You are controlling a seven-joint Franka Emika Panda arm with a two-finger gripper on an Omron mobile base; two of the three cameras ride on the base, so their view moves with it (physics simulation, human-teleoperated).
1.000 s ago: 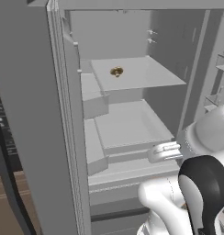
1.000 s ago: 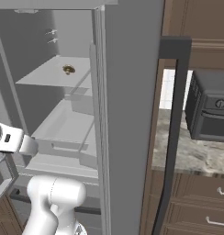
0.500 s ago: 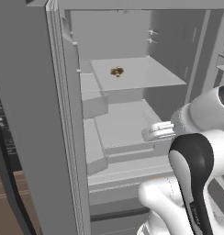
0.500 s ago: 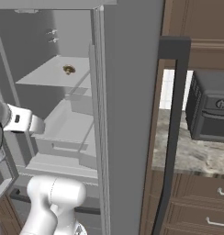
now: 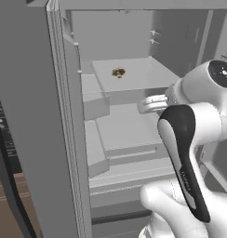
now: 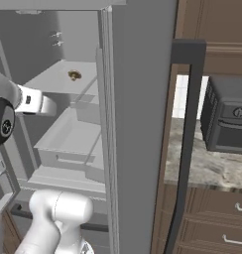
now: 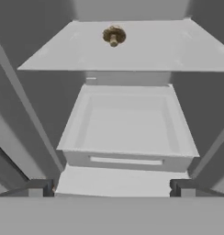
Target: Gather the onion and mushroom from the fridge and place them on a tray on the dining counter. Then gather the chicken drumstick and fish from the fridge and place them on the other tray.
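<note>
The claw (image 7: 112, 187) is spread wide, its two dark fingertips (image 7: 36, 187) standing far apart at the bottom of the hand view with nothing between them. It points straight into the open fridge (image 5: 36, 116), held in front of one pale drawer (image 7: 127, 133) that sits in the middle of the compartment. The drawer is a shallow open box with a slot-like pull on its front face, and nothing lies in it.

Above the drawer runs one flat white shelf (image 7: 155, 46). On that shelf, toward the back and near the middle, sits one small brown mushroom (image 7: 114, 36), round-capped with a paler stub facing the camera. It is well apart from the claw, higher and deeper inside. From the left base view the same mushroom (image 5: 118, 72) shows as a small golden-brown spot on the shelf, and from the right base view it (image 6: 74, 75) lies near the shelf's inner side.

In the left base view the white arm (image 5: 190, 153), with one dark band along its link, rises from the lower right, and its hand reaches into the fridge at the level between shelf and drawer.

Outside the fridge, the right base view shows one dark vertical door handle (image 6: 188, 139), a speckled stone counter (image 6: 202, 166) with one dark oven-like appliance (image 6: 227, 119) standing on it, and brown wooden drawers (image 6: 217, 223) below.
</note>
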